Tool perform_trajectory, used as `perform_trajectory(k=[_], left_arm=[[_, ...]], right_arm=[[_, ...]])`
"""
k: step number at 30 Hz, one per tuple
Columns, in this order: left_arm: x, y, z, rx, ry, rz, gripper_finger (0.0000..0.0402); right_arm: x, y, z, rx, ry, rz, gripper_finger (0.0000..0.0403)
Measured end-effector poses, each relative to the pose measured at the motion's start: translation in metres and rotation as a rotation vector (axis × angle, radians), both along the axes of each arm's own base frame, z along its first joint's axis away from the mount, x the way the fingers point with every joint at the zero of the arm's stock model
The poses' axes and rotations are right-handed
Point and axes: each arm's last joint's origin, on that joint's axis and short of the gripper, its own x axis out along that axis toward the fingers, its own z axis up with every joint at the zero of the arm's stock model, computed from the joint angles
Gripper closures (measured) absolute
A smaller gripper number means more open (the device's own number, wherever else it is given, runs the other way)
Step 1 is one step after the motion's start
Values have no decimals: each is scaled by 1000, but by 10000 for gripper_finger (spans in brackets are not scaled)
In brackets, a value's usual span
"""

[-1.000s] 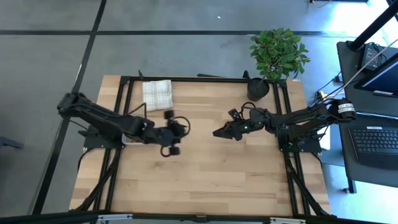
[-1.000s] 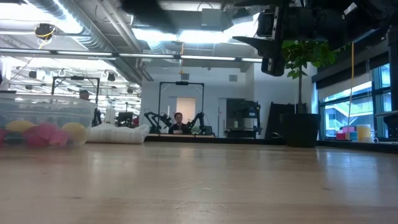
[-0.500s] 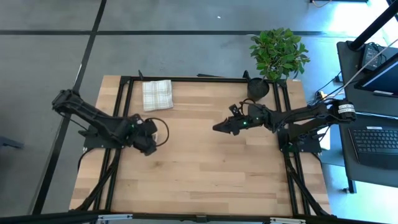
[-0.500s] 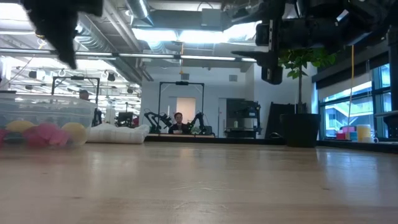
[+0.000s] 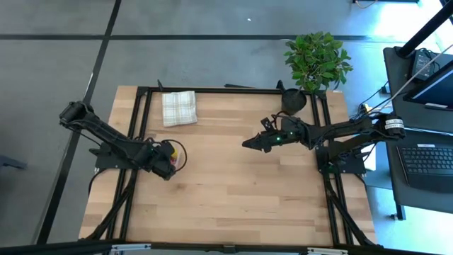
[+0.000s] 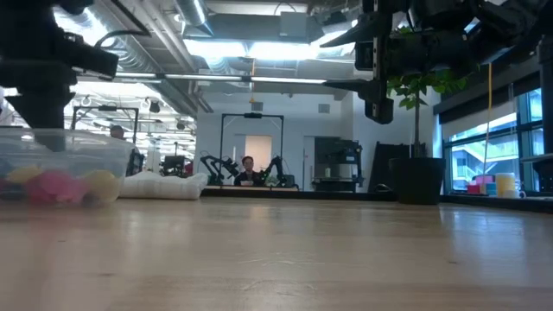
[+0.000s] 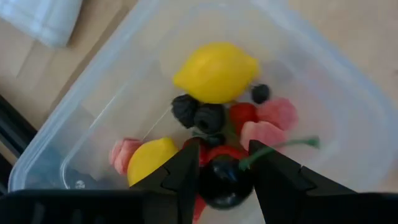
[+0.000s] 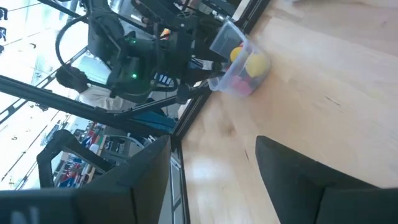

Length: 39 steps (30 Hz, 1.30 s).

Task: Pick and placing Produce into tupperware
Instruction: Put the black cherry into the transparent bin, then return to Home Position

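1. Left gripper (image 7: 225, 168) is hanging directly over the tupperware (image 7: 323, 81), fingers pinching a dark cherry (image 7: 224, 182) with its green stem sticking out; positioned there, likely, so the piece drops inside.
2. Tupperware is sitting at the table's (image 5: 233, 191) nine o'clock edge, already holding two lemons (image 7: 216, 71), pink strawberry pieces (image 7: 277, 113) and dark berries (image 7: 200, 115).
3. Right gripper (image 5: 249, 146) is waiting above table centre, toward three o'clock, fingers spread, empty.

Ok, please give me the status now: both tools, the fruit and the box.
Left tool over the tupperware, dark cherry between its fingers. Right tool open, empty, mid-table. Lemons and berries in the box. Nothing in the way.
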Motion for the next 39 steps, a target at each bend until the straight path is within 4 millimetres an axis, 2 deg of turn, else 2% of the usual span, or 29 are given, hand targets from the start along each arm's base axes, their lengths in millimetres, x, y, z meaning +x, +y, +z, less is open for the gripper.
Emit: perform_trajectory(k=[8,11,13,18,22,24,26,29,33,37,39], left_arm=[[-1,2,-2,13,0,12,274],[0,2,9,8,-47,-6,280],[0,2,21,8,-114,-13,285],[-5,6,76,91,-419,-38,301],[-16,12,117,172,-556,-169,313],[-24,16,131,195,-589,-217,318],[-29,19,139,216,-648,-195,322],[-40,26,144,247,-698,-204,327],[-55,34,143,208,-802,-241,334],[-63,38,135,196,-980,-317,340],[-64,41,128,247,-1053,-299,343]], right_arm=[[0,0,0,-1,-1,-1,166],[0,-2,0,-11,-7,-3,166],[0,-4,2,-45,-26,8,166],[-1,-14,7,-60,-77,-22,166],[-2,-25,11,-129,-122,-33,166],[-4,-32,12,-165,-136,-33,166],[-6,-41,13,-189,-146,-45,166],[-11,-56,16,-230,-171,-48,166],[-22,-72,28,-319,-254,-57,166],[-34,-77,43,-414,-293,-130,166],[-40,-75,51,-477,-310,-178,166]])
